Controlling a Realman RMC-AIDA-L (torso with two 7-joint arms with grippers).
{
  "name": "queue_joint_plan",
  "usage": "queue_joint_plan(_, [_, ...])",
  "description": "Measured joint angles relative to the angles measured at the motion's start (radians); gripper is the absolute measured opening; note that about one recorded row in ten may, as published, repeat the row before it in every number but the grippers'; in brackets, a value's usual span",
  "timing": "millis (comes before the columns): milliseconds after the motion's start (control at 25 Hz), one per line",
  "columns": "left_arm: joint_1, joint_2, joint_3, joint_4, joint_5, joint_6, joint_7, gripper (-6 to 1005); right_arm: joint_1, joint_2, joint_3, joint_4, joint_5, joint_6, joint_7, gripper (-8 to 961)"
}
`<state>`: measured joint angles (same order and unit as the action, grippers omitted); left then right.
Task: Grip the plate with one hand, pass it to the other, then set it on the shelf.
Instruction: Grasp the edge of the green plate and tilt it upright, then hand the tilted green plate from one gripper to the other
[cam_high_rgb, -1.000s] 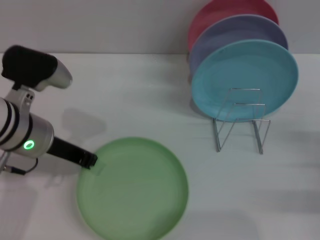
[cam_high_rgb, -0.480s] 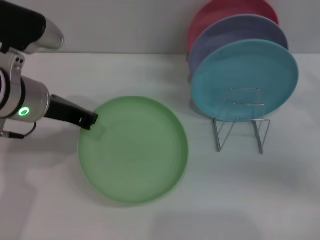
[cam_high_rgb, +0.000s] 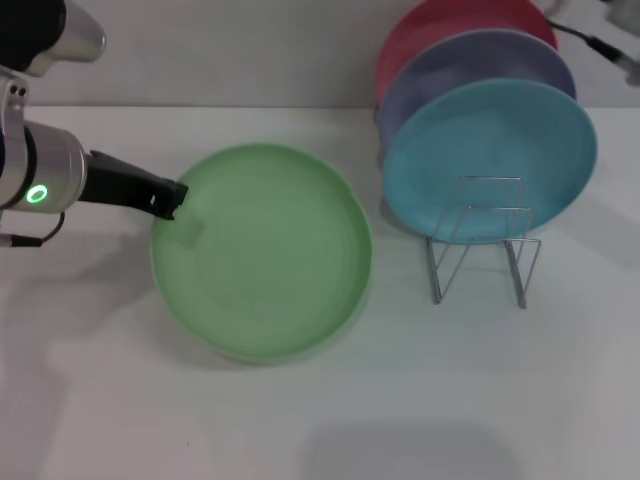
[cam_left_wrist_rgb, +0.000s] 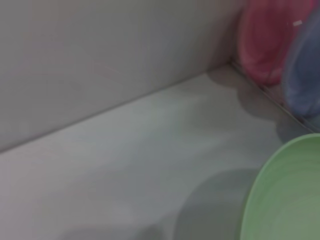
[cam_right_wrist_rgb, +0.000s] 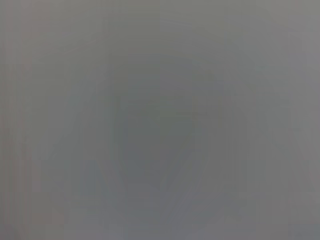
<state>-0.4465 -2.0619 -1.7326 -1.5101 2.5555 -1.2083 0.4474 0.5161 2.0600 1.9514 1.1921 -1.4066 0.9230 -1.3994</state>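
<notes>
The light green plate (cam_high_rgb: 262, 250) hangs above the white table, tilted with its face toward me. My left gripper (cam_high_rgb: 172, 199) is shut on the plate's left rim, its arm reaching in from the left with a green ring light. In the left wrist view an edge of the plate (cam_left_wrist_rgb: 285, 195) shows against the table and wall. The wire shelf (cam_high_rgb: 480, 240) stands to the right of the plate, with empty loops at its front. Of my right arm only a cable and a small part (cam_high_rgb: 610, 50) show at the upper right corner; its gripper is out of view.
A sky-blue plate (cam_high_rgb: 490, 160), a lavender plate (cam_high_rgb: 470, 65) and a red plate (cam_high_rgb: 440, 25) stand upright in the shelf's rear slots, also visible as red plate (cam_left_wrist_rgb: 270, 40) and lavender plate (cam_left_wrist_rgb: 305, 75) in the left wrist view. A grey wall runs behind the table.
My left gripper has lifted the green plate off the table and carried it up and back, farther from me. A part of the right arm has come into view at the upper right.
</notes>
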Motion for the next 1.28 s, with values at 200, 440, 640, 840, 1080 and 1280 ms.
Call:
queue_joint_plan(200, [0.001,0.000,-0.011,-0.001,-0.001,0.028,0.002,39,0.092,-0.021,-0.010,0.173,-0.478,0.125,0.563,783])
queue_joint_plan(440, [0.000,0.000,-0.012,-0.001,-0.002,0.042,0.004,39,0.190,-0.053,-0.004,0.206,-0.692,0.357,0.815,783])
queue_joint_plan(640, [-0.004,0.000,-0.013,-0.001,-0.006,0.049,0.010,39,0.238,-0.059,-0.008,0.205,-0.786,0.461,0.907,782])
queue_joint_plan(840, [-0.009,0.001,-0.015,-0.001,-0.006,0.051,0.010,40,0.257,-0.059,-0.015,0.202,-0.873,0.478,0.954,782])
queue_joint_plan(1080, [-0.008,0.001,-0.018,-0.007,-0.007,0.054,0.010,40,0.295,-0.052,-0.055,0.125,-0.905,0.452,0.955,781])
queue_joint_plan(1280, [-0.004,0.000,-0.018,-0.010,-0.009,0.057,0.010,40,0.306,-0.051,-0.098,0.084,-0.915,0.406,0.955,781])
